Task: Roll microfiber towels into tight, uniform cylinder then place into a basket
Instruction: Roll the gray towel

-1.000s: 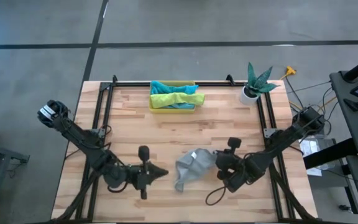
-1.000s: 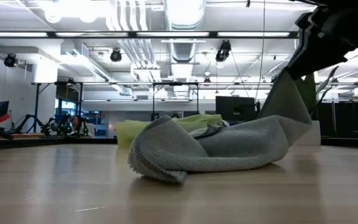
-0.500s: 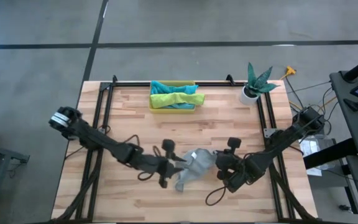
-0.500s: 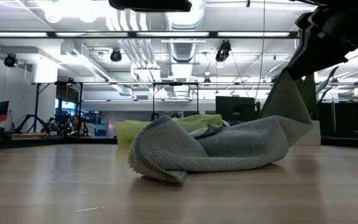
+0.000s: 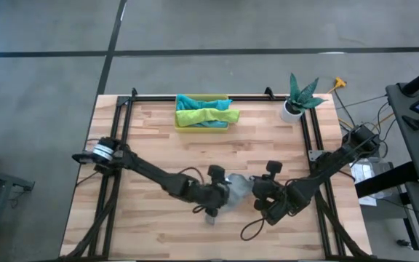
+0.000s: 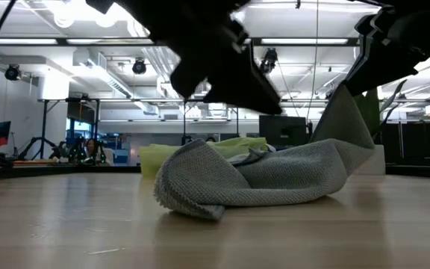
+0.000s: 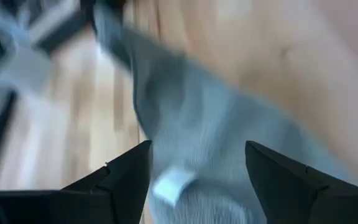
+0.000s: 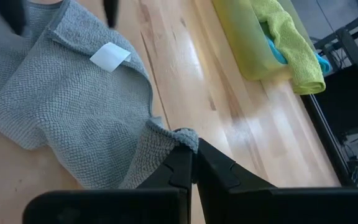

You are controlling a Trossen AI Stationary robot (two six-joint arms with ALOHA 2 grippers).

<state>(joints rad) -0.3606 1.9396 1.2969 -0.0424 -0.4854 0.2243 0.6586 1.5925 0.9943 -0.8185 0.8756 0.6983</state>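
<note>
The grey towel (image 5: 228, 193) lay crumpled on the wooden table (image 5: 151, 138), in the near half, between the two arms. The right gripper (image 8: 193, 151) had its jaws pressed together on one edge of this towel and held that corner lifted above the rest of the cloth, so in the low view the fabric rose in a peak toward the dark arm. The left gripper (image 5: 220, 198) hung directly over the other side of the towel with its jaws apart; in the left wrist view the grey cloth and a small white label (image 7: 172, 183) showed between its two dark fingers (image 7: 127, 175), but whether the tips touched the cloth could not be told.

One second earlier the left gripper was well to the left of the towel, above bare wood, with its jaws together — since then the arm stretched across the table and the jaws opened. The right gripper and the towel kept their place and shape.

The towel had a fine waffle-like weave and a stitched hem, and it formed soft, thick folds. The basket (image 5: 182, 125) — a shallow rectangular bin of translucent yellow plastic — stood at the far edge of the table, holding a lime green towel (image 5: 206, 116) and a teal towel (image 5: 192, 101), both loosely bunched. A white plant pot (image 5: 291, 110) stood at the far right corner.
</note>
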